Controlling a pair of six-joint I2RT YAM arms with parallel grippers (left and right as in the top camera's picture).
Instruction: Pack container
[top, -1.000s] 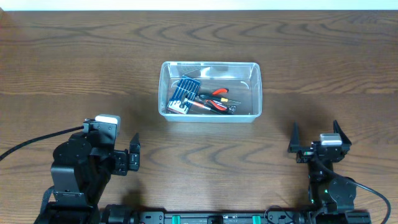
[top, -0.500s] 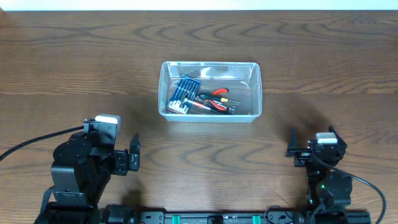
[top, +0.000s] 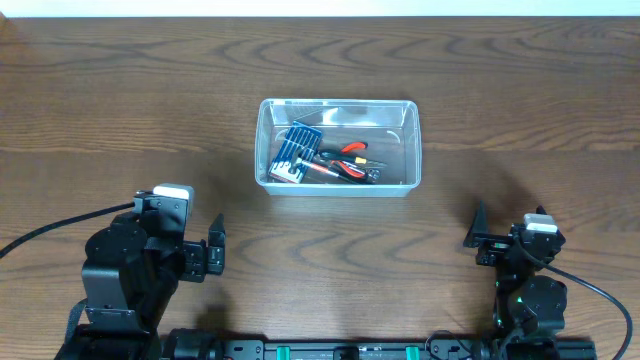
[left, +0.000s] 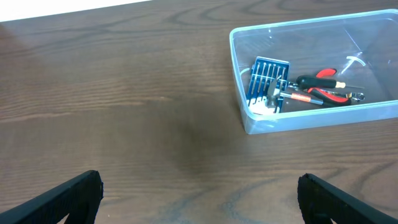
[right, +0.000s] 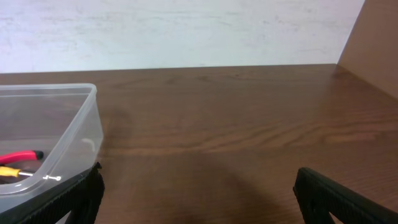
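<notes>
The clear plastic container (top: 338, 105) stands at the middle of the wooden table. It holds a blue case of screwdriver bits (top: 293, 154), red-handled pliers (top: 345, 150) and other small tools. It also shows in the left wrist view (left: 298, 124), and its corner shows in the right wrist view (right: 81, 130). My left gripper (top: 212, 248) is open and empty near the front left. My right gripper (top: 505, 235) is open and empty near the front right. Both are well clear of the container.
The table's far edge meets a white wall (right: 186, 31). A brown panel (right: 379, 37) stands at the right in the right wrist view. Bare wood lies around the container.
My right arm has drawn back toward the front edge and settled lower. The left arm and the container have not moved.
</notes>
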